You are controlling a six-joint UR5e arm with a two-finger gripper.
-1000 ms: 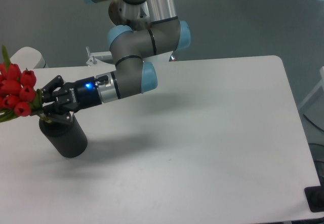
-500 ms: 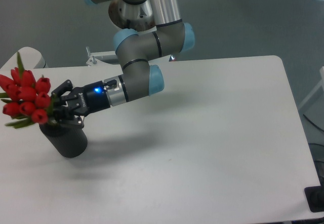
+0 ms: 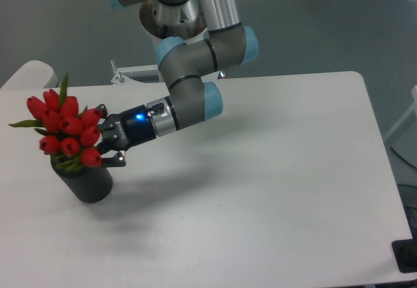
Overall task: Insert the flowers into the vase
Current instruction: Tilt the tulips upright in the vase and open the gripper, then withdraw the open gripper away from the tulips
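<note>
The flowers [image 3: 65, 128], a bunch of red tulip buds with green leaves, stand in the black cylindrical vase [image 3: 89, 182] near the table's left edge. Their stems go down into its top hole and the buds lean slightly left. My gripper [image 3: 105, 139] lies horizontal just to the right of the bunch, level with the lower buds. Its fingers [image 3: 98, 115] are spread open, one above and one below. The stems are still between them, and the upper fingertip sits close to the buds.
A white rounded object [image 3: 29, 73] sits past the table's far left corner. A small metal bracket [image 3: 119, 76] stands at the back edge behind the arm. A black box [image 3: 406, 256] is beyond the front right corner.
The gripper has carried the flowers to the right and is still at the stems. The flowers swung from lying off to the left to standing more upright in the vase.
</note>
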